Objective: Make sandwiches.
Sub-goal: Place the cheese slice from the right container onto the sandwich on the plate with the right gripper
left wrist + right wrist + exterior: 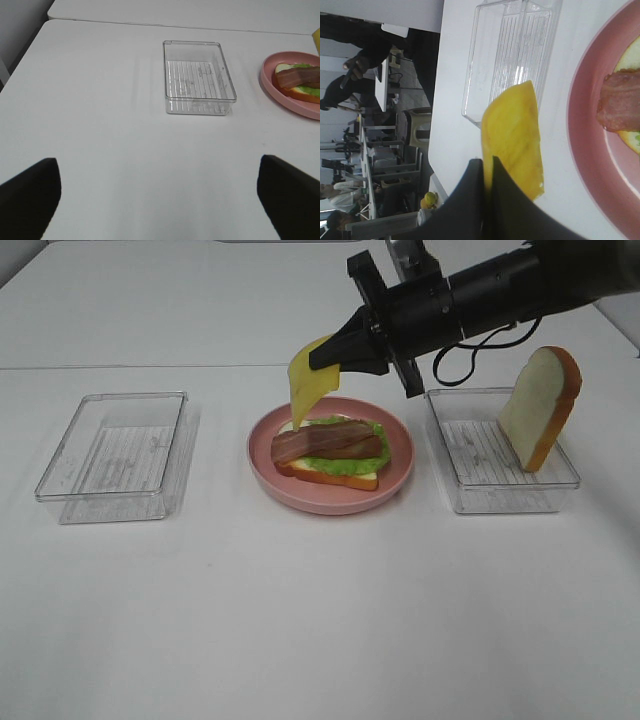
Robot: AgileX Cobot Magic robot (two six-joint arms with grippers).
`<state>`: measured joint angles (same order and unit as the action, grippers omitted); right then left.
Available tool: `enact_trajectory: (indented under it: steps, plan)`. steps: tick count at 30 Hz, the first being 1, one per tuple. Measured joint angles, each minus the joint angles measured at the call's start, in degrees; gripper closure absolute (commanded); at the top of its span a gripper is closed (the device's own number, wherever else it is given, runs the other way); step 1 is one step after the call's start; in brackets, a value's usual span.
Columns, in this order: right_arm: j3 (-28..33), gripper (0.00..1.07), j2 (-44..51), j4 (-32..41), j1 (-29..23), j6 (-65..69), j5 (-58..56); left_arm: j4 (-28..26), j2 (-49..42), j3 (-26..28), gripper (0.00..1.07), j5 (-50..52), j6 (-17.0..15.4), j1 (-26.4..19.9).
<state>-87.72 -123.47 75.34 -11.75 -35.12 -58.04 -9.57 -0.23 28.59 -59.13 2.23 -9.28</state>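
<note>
On the pink plate lies a half-built sandwich: a bread slice with orange-brown crust, green lettuce and brown bacon strips on top. My right gripper hangs above the plate's far left rim, shut on a yellow cheese square that droops from its tips. The right wrist view shows the cheese pinched in the gripper, beside the plate and bacon. A second bread slice leans upright in the right clear tray. My left gripper is open over bare table.
An empty clear tray sits at the left, also seen as the tray ahead in the left wrist view, with the plate to its right. A table seam runs across the back.
</note>
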Motion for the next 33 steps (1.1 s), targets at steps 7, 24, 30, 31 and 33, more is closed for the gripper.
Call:
enact_trajectory:
  steps: [7,24,30,31,33]
  plan:
    - [-4.9,1.07,-6.9,1.7,0.0,0.6,1.9,0.0,0.0,0.0,0.07,0.0,0.0,0.0]
    - [-8.4,1.07,-11.3,-5.3,0.0,8.1,7.0,-0.1,0.0,0.0,0.07,0.0,0.0,0.0]
    - [-8.4,1.03,-11.3,-5.8,0.0,9.0,7.2,-0.1,0.0,0.0,0.07,0.0,0.0,0.0]
    - [-8.4,0.97,-11.3,-5.8,0.0,9.0,7.2,-0.1,0.0,0.0,0.07,0.0,0.0,0.0]
    - [-8.4,0.88,-11.3,-6.0,0.0,9.0,7.2,-0.1,0.0,0.0,0.07,0.0,0.0,0.0]
